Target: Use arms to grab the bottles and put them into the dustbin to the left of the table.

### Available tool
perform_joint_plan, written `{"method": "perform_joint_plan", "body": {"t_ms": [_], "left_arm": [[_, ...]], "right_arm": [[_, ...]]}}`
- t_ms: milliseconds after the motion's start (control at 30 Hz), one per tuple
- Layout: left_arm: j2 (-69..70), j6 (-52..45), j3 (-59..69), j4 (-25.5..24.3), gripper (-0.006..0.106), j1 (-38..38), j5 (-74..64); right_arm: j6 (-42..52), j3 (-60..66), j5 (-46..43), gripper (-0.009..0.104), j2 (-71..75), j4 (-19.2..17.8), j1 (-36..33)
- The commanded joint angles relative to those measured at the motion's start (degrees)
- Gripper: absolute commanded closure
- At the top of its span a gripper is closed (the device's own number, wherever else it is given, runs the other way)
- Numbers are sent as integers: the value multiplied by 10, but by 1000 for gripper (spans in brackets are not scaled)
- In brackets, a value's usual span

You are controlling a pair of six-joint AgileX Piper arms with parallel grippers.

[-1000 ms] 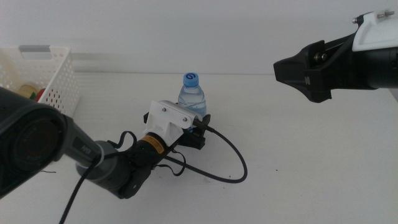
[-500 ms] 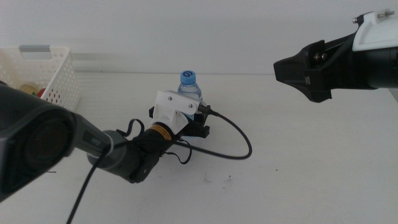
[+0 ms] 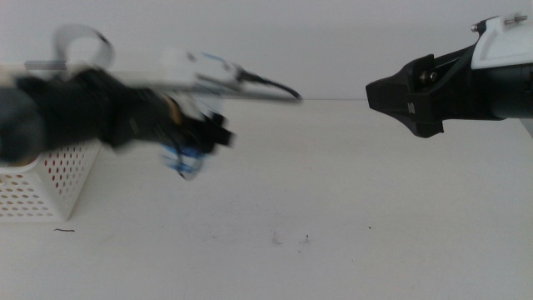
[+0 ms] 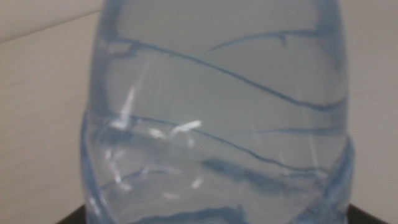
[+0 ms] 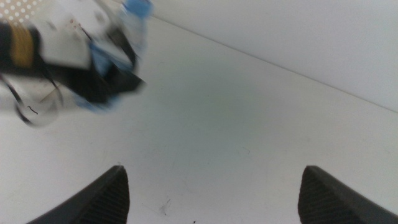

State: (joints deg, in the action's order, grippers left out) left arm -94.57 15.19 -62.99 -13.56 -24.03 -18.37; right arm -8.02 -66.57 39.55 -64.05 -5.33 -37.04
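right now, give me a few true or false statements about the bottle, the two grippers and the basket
1. The left gripper holds the water bottle clear of the table. True.
2. The right gripper is shut on a red can. False: it is open and holds nothing, up at the right of the middle view.
3. The water bottle stands upright on the table. False: it is in the air, in the left gripper.
4. The white basket sits at the table's left edge. True.
5. The left arm is blurred in the middle view. True.
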Motion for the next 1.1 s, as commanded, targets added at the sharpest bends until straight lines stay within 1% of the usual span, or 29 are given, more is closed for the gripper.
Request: {"method": "perform_joint_plan", "body": {"t_ms": [0,33,67,100,133,267,400,467,600,667,767,800,867,967,1067], "left_arm": [[27,-152,-61,107,102,48,-121],[28,-249,-98,173,102,75,-182],[27,-322,-132,227,102,103,-235],[24,-369,-159,254,102,123,-278],[20,-393,-189,269,102,146,-312],[6,-389,-284,261,102,234,-373],[-18,-390,-333,258,102,302,-403],[-34,-391,-339,249,102,329,-416],[-74,-391,-339,246,102,384,-424],[-90,-391,-339,254,102,405,-427],[-111,-431,-339,300,102,423,-425],[-117,-445,-339,305,102,423,-424],[-131,-452,-339,295,102,423,-413],[-151,-427,-338,269,102,423,-403],[-173,-423,-338,268,97,423,-394]], "right_arm": [[1,-4,-2,5,3,-3,-1],[1,-4,-2,5,3,-3,-1],[1,-4,-2,5,3,-3,-1],[1,-4,-2,5,3,-3,-1],[1,-4,-2,5,3,-3,-1],[1,-4,-2,5,3,-3,-1],[1,-4,-2,5,3,-3,-1],[1,-4,-2,5,3,-3,-1],[1,-4,-2,5,3,-3,-1],[1,-4,-2,5,3,-3,-1],[1,-4,-2,5,3,-3,-1],[1,-4,-2,5,3,-3,-1],[1,-4,-2,5,3,-3,-1],[1,-4,-2,5,3,-3,-1],[1,-4,-2,5,3,-3,-1]]}}
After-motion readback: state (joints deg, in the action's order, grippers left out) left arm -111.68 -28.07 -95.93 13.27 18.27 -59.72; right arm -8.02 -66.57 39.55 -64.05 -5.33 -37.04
